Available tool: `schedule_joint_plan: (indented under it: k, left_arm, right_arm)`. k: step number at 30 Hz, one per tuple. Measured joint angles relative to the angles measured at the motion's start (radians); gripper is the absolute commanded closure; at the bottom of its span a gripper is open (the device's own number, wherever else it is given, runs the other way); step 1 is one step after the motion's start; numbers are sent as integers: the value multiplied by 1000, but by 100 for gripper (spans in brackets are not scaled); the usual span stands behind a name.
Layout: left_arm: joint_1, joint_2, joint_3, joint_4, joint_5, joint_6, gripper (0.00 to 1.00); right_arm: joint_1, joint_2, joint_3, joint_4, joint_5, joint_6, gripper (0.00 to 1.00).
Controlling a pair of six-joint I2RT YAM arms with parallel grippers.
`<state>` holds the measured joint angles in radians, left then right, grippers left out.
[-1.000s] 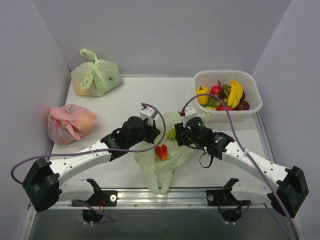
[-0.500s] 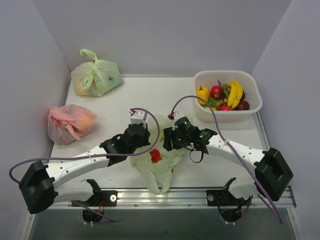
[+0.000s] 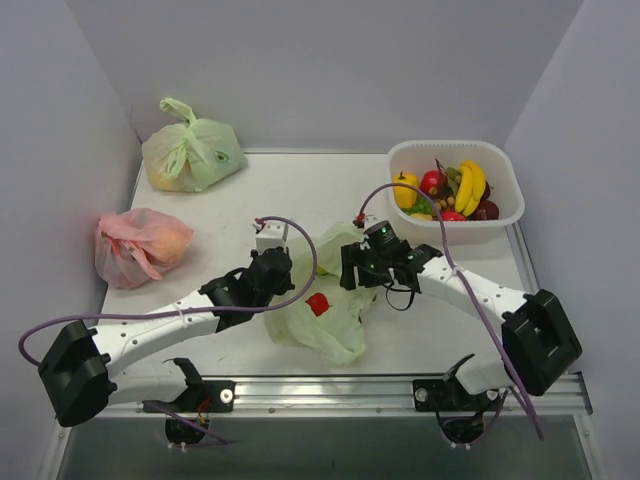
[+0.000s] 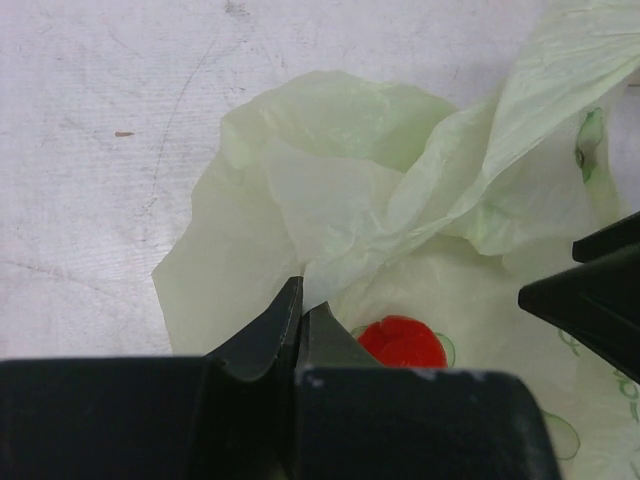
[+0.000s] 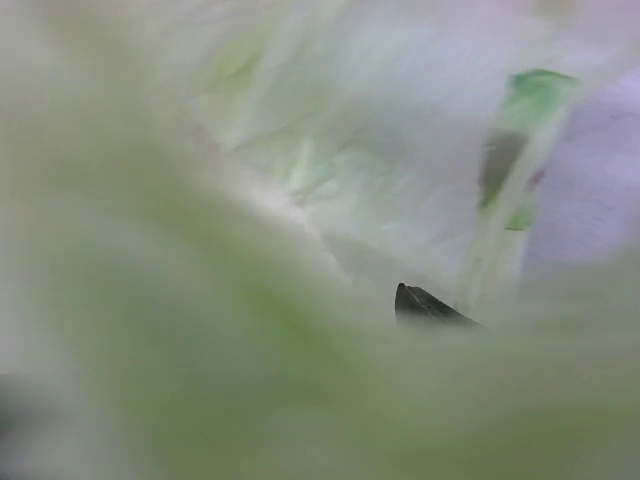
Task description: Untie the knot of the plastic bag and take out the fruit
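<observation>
The pale-green plastic bag (image 3: 325,310) lies crumpled mid-table between my two arms. A small red fruit (image 3: 318,303) shows through its film, also in the left wrist view as a red fruit (image 4: 402,342) just right of my fingers. My left gripper (image 4: 300,297) is shut, pinching a fold of the plastic bag (image 4: 330,210). My right gripper (image 3: 346,277) is pushed into the bag from the right. Blurred green film fills its wrist view, with only one dark fingertip (image 5: 425,305) showing. The knot is out of view.
A white basket (image 3: 470,232) at the back right holds bananas, a yellow fruit, red fruits and berries. A plump green bag (image 3: 192,150) sits at the back left, and a pink-red bag (image 3: 140,245) lies at the left edge.
The bag's long tail near the front edge has been drawn up into a rounder heap. The right gripper has gone further into the bag. The left arm has shifted slightly outward and holds its pinch.
</observation>
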<state>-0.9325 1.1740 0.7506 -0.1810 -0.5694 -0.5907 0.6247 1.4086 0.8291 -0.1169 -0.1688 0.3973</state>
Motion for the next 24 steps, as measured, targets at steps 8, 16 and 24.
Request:
schedule_joint_plan:
  k: [8,16,24]
  left_arm:
    - [0,3,0,-12,0,0,100]
    - [0,3,0,-20,0,-2,100]
    - [0,3,0,-29,0,-16,100]
  right_arm:
    - [146,-161,58,-31,-70,-43,57]
    - [215,-51,52,-129,-269,-84,64]
    - [284,175,75,-256,-344,-140,73]
